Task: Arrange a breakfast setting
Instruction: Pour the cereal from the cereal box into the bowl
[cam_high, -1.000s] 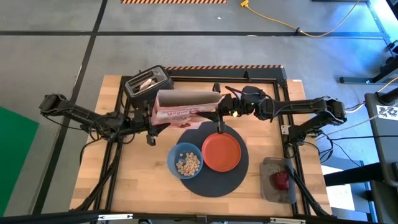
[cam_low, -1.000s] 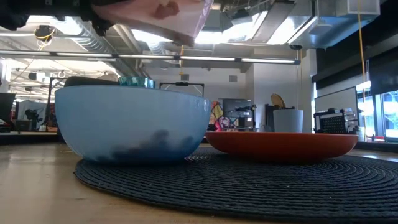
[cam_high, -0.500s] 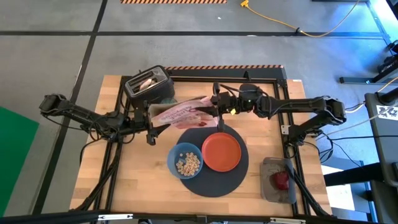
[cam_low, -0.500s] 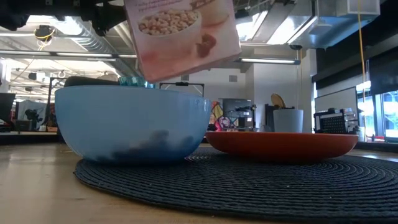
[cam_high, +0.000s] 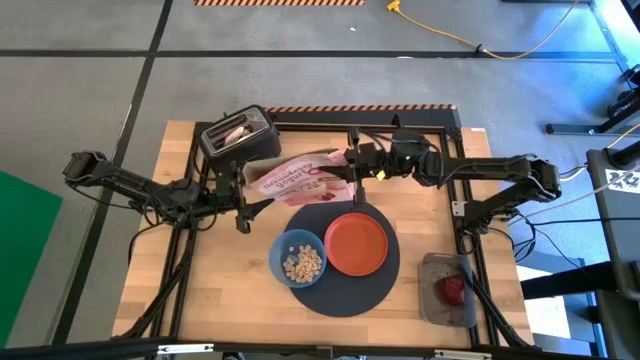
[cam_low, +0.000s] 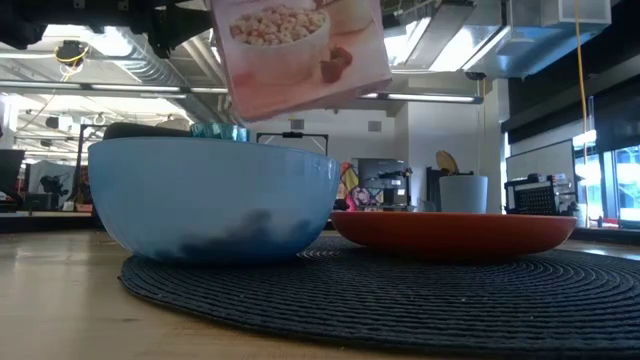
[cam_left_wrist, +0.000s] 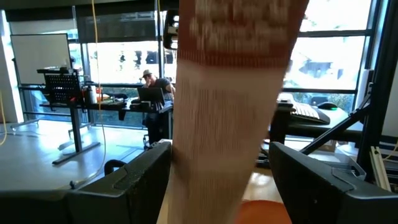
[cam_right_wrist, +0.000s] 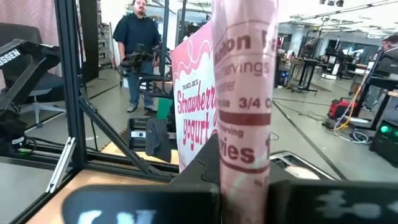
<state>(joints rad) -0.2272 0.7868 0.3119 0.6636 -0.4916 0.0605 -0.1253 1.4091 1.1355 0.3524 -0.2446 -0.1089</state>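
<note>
Pink and white, the cereal box (cam_high: 298, 180) hangs in the air above the far part of the table (cam_high: 210, 290), held by our right gripper. Our left gripper (cam_high: 246, 186) is part open around the box's left end, with a dark finger (cam_left_wrist: 127, 186) on each side of the cardboard in the left wrist view. Our right gripper (cam_high: 352, 168) clamps the right end, the narrow printed edge of the box (cam_right_wrist: 241, 112) pinched between its fingers in the right wrist view. From table height the box (cam_low: 300, 50) floats over the bowl, tilted.

On the round dark-grey mat (cam_high: 345, 290) at the table's middle we see the blue bowl (cam_high: 297, 257) on the left, holding pale cereal pieces (cam_high: 302, 265), and the orange plate (cam_high: 356, 244) just beside it on the right, the two rims close together. The low view shows the bowl (cam_low: 210, 200) and plate (cam_low: 455, 232) both sitting on the woven mat (cam_low: 400, 295).

At the far left corner stands a dark toaster (cam_high: 238, 137) with a toast slice (cam_high: 236, 131) in its slot. Near the right edge a small red apple (cam_high: 452, 289) lies on a grey tray (cam_high: 432, 300).

Beyond the table, a person (cam_right_wrist: 140, 53) stands in the room.
</note>
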